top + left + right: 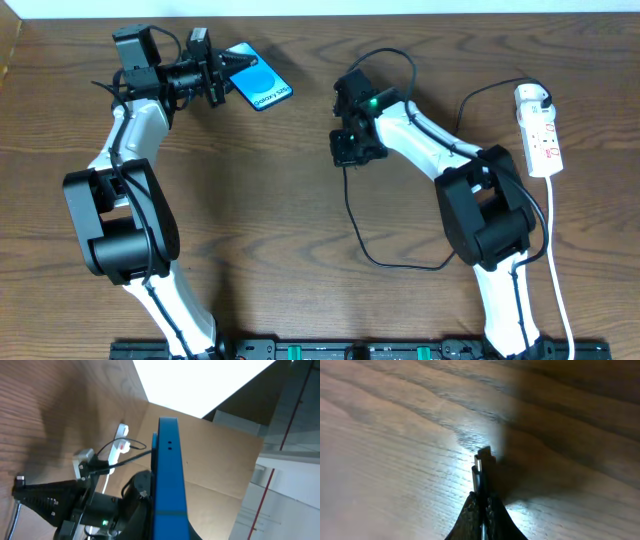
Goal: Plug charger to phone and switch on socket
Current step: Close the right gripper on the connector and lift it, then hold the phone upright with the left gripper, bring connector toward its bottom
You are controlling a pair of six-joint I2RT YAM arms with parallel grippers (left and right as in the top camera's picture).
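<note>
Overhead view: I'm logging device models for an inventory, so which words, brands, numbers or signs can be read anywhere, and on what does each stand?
"Galaxy": small dark print on the cyan-blue screen of the black-framed smartphone; the characters after it are too small to read.
Red marks on the narrow white power strip: too small to read.
Both wrist views: no text shows.

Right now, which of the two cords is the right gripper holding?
The thin black charger, its connector tip pinched in the right gripper; the white socket cord lies untouched.
</note>
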